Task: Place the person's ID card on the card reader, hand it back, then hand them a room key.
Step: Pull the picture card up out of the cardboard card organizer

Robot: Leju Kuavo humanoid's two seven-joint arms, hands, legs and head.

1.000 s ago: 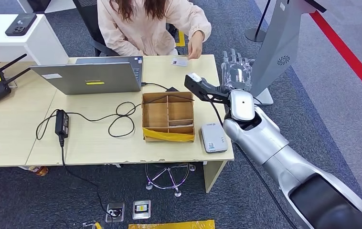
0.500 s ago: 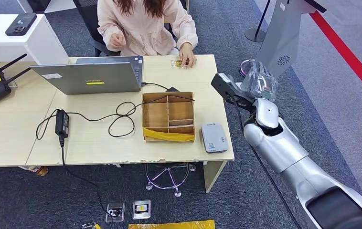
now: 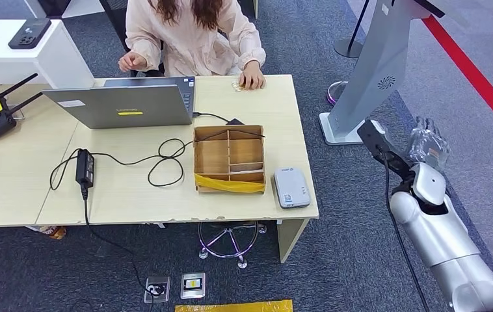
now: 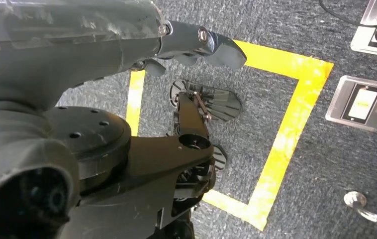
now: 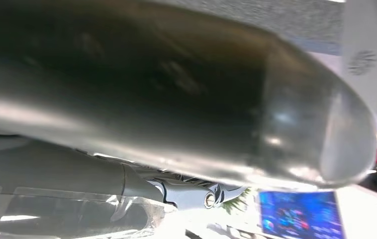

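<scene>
Beyond the bench [image 3: 166, 195] edge the right hand [image 3: 428, 144] hangs, fingers apparently spread and empty, while the card [image 3: 238, 86] lies under the person's hand [image 3: 252, 79]; handover seems finished.

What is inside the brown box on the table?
The cardboard box has dividers making small compartments; a small front one holds something white, the larger ones look bare. Yellow tape runs across its front edge. The near wall hides the bottom of the front compartments.
</scene>
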